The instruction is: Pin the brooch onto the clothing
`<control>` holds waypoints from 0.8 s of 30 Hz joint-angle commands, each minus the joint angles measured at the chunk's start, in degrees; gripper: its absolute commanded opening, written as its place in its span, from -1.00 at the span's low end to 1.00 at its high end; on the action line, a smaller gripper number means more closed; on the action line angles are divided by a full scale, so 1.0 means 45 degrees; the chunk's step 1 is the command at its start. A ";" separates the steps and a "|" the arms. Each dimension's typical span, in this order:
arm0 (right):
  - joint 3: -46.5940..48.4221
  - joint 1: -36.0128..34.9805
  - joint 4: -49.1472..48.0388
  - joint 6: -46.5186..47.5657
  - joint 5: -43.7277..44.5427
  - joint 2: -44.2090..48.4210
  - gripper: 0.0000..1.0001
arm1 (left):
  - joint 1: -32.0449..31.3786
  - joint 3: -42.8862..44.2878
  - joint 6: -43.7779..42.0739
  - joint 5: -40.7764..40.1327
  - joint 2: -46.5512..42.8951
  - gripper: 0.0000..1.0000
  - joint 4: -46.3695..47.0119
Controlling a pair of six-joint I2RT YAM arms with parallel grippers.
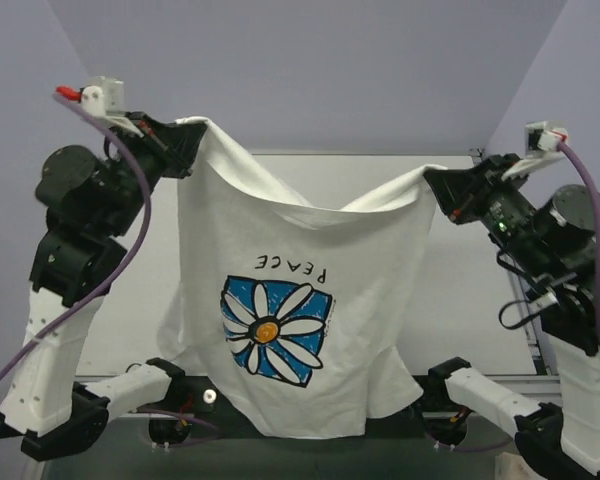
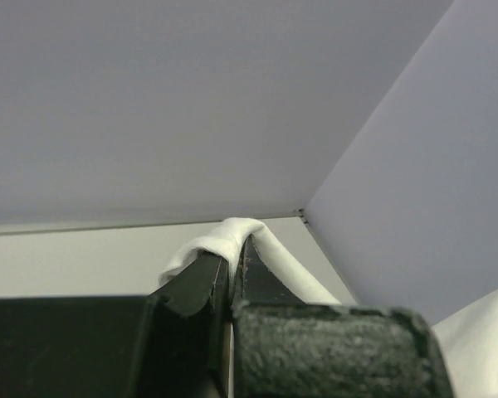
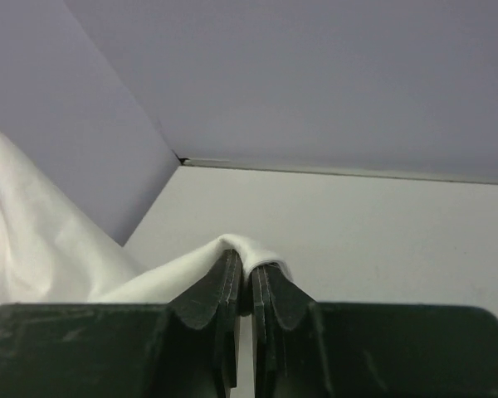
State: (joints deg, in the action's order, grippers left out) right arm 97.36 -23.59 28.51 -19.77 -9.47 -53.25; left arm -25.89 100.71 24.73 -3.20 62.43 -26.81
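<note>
I am holding the T-shirt (image 1: 280, 250) up, left jaws and right jaws each clamped on 1 edge, print hanging upside down between them. What I am taking for the brooch (image 1: 209, 397), a pale disc, is lying well below, nearer my left side

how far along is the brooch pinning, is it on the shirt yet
Done: the T-shirt is lifted and hangs spread out, flower print upside down. In hand: the left jaws and right jaws are each shut on a fold of its upper edge. Left: no brooch shows on the fabric or elsewhere in view, so pinning looks not yet done.
</note>
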 commanded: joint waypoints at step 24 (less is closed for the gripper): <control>0.7999 0.5204 -0.3640 -0.4005 -0.5452 -0.9520 -1.00 | 0.3820 0.7979 0.0521 0.2059 0.7556 -1.00 0.1095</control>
State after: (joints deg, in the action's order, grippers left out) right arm 139.65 0.47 19.29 -36.29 -30.50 -105.16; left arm -9.26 142.56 31.11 7.75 105.82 -29.23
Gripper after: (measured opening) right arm 0.074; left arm 0.050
